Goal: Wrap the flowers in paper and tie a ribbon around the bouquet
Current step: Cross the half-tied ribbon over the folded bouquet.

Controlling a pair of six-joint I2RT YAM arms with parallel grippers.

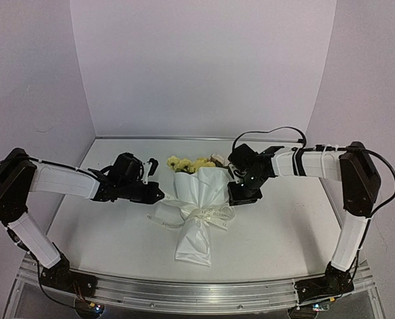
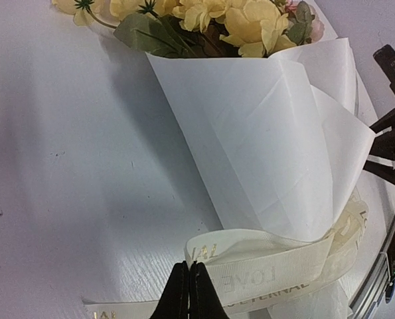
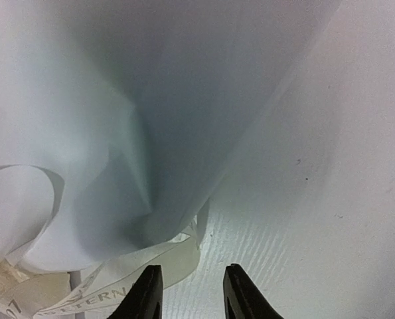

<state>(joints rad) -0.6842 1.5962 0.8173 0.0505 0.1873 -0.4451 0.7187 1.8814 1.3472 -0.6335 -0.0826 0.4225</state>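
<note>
Your left end effector (image 2: 189,292) is closed, fingers pressed together. Its tips sit over the ribbon (image 2: 270,266), and you cannot tell whether any of it is pinched. This wrist view shows you the ribbon's printed lettering and the yellow flowers (image 2: 250,20) at the cone's mouth. Your right end effector (image 3: 189,296) stands parted and empty above the surface (image 3: 330,199), just beside a ribbon loop. That wrist view gives you only ribbon and paper (image 3: 151,100). From above, the bouquet (image 1: 198,199) lies between both end effectors, with the ribbon tied around its narrow waist.
</note>
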